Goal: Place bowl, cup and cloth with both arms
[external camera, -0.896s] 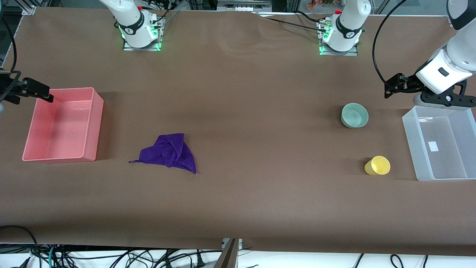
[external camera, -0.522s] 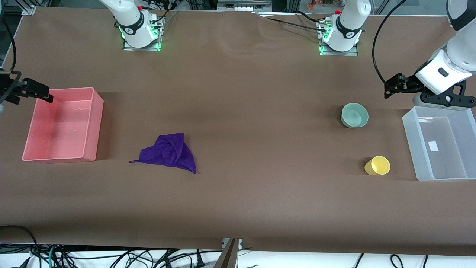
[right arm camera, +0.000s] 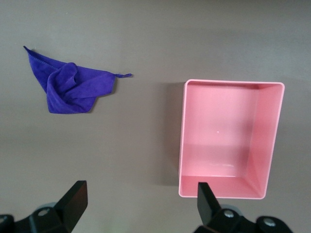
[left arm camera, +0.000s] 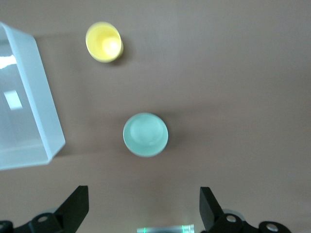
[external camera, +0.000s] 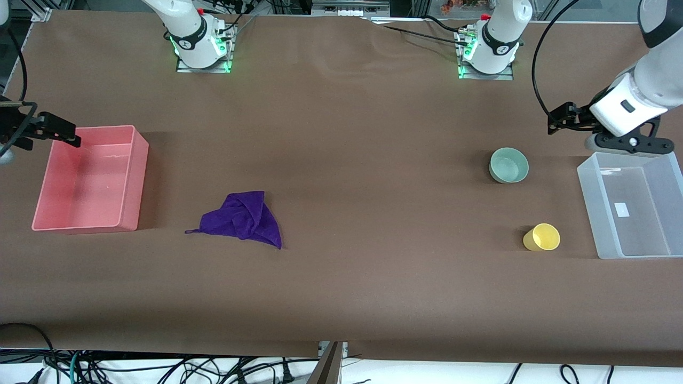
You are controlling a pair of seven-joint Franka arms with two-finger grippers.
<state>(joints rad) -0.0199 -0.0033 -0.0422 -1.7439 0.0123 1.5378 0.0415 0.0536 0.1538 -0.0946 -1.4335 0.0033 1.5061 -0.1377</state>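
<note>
Bowl (external camera: 509,165), cup (external camera: 542,237) and cloth (external camera: 243,219) are all lying loose on the brown counter (external camera: 341,288) in the front view, none of them moved over the last second: the bowl and cup are sitting toward the left arm's end, the cup nearer the camera, and the cloth is lying toward the right arm's end, beside the pink bin (external camera: 90,178). What is changing is the arms: the left gripper (external camera: 627,143), hanging over the rim of the clear bin (external camera: 629,205), is drifting slightly up and toward the bowl's side, and the right gripper (external camera: 45,130), at the pink bin's corner, is edging inward a little. I am reading that as both arms just beginning their reaches, with nothing placed yet. Both arms are running partly out of this view, so their fingers are hard to judge here. In the left wrist view, the fingers (left arm camera: 77,206) are standing wide apart and holding nothing, with the bowl (left arm camera: 145,134) framed between them and the cup (left arm camera: 104,42) and clear bin (left arm camera: 36,97) farther off; the bin is being cut off at the edge. In the right wrist view, the fingers (right arm camera: 75,199) are likewise spread wide and holding nothing, with the cloth (right arm camera: 70,87) lying well apart from them and the right-hand finger overlapping the pink bin's near edge.
</note>
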